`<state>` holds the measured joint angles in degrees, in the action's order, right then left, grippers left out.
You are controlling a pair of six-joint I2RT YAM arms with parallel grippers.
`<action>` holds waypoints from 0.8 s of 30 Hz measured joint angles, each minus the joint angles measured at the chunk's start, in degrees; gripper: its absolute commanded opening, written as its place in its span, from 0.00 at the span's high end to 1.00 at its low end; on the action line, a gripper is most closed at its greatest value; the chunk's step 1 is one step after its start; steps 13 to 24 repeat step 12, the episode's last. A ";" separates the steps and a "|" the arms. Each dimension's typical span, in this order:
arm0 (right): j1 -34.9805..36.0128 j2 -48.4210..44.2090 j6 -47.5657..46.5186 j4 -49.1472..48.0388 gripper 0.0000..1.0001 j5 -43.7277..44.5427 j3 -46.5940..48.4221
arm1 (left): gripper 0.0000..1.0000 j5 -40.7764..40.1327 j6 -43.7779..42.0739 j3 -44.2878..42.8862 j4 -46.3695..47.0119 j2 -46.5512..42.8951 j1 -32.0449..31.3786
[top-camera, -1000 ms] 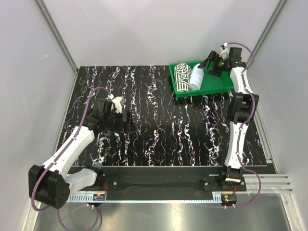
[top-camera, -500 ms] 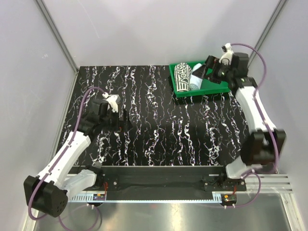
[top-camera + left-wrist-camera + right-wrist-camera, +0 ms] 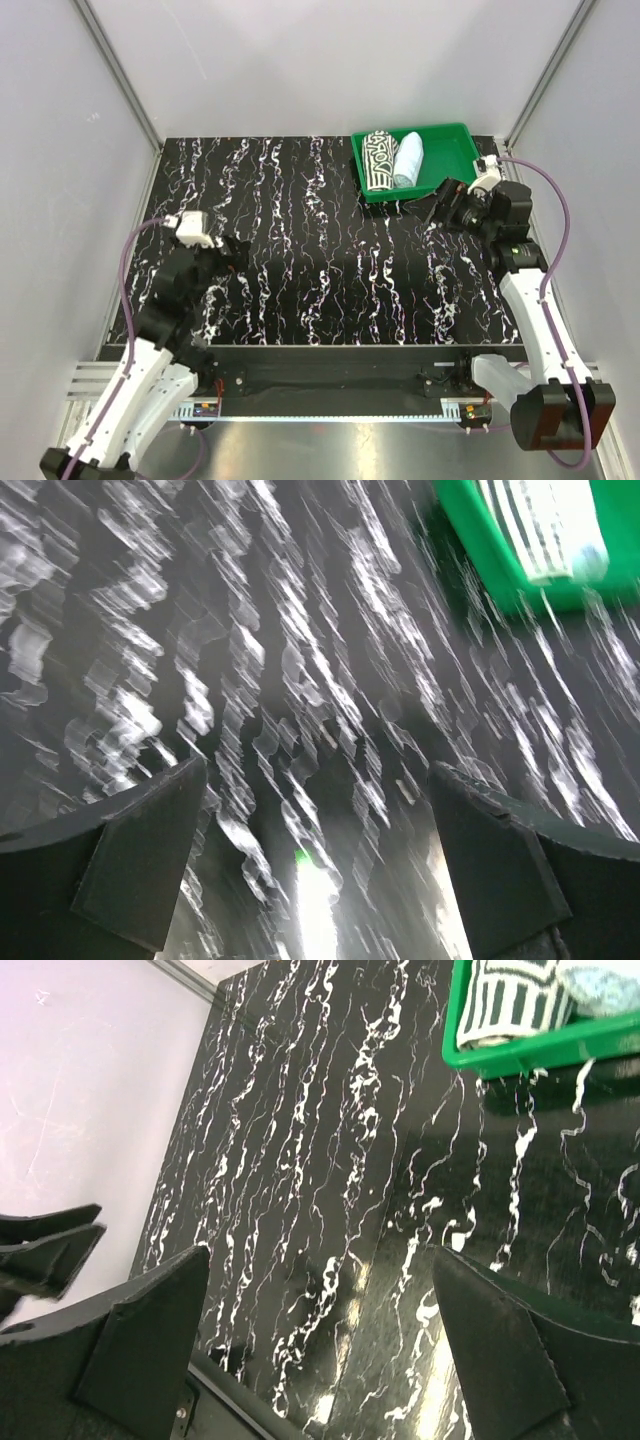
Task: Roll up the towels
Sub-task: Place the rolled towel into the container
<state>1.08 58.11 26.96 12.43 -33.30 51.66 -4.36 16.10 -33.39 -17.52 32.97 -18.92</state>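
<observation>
Here, we see both towels rolled up and lying side by side in the green tray [image 3: 452, 150] at the far right corner of the black marbled table [image 3: 320, 270]. The striped towel [image 3: 377, 161] is on the left, with the pale blue towel [image 3: 407, 160] just beside it. The right gripper [image 3: 320, 1252] hangs near the tray's front edge and the left gripper [image 3: 318, 780] is well apart, both with jaws spread wide and holding nothing.

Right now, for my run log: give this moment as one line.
striped towel, pale blue towel: rolled, in green tray | left gripper: open, empty | right gripper: open, empty
</observation>
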 measured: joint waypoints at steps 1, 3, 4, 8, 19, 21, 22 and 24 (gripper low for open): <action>0.00 -1.03 0.33 0.31 0.00 0.24 -0.68 | 0.01 -2.89 -0.81 4.20 4.46 -3.28 -0.04; 0.00 -2.97 1.01 0.79 0.00 0.46 -1.73 | 0.01 -8.11 -2.93 12.94 13.18 -8.79 -0.04; 0.00 -4.02 1.49 0.76 0.00 0.59 -2.27 | 0.01 -10.34 -4.42 17.22 16.98 -10.62 -0.04; 0.02 -7.39 2.82 0.94 0.00 0.57 -3.67 | 0.01 -17.59 -7.19 28.30 28.11 -9.84 1.05; 0.04 -9.99 2.91 2.51 0.00 0.00 -4.28 | 0.01 -24.76 -8.41 30.64 41.83 -0.28 2.14; 0.04 -9.99 2.91 2.51 0.00 0.00 -4.28 | 0.01 -24.76 -8.41 30.64 41.83 -0.28 2.14; 0.04 -9.99 2.91 2.51 0.00 0.00 -4.28 | 0.01 -24.76 -8.41 30.64 41.83 -0.28 2.14; 0.04 -9.99 2.91 2.51 0.00 0.00 -4.28 | 0.01 -24.76 -8.41 30.64 41.83 -0.28 2.14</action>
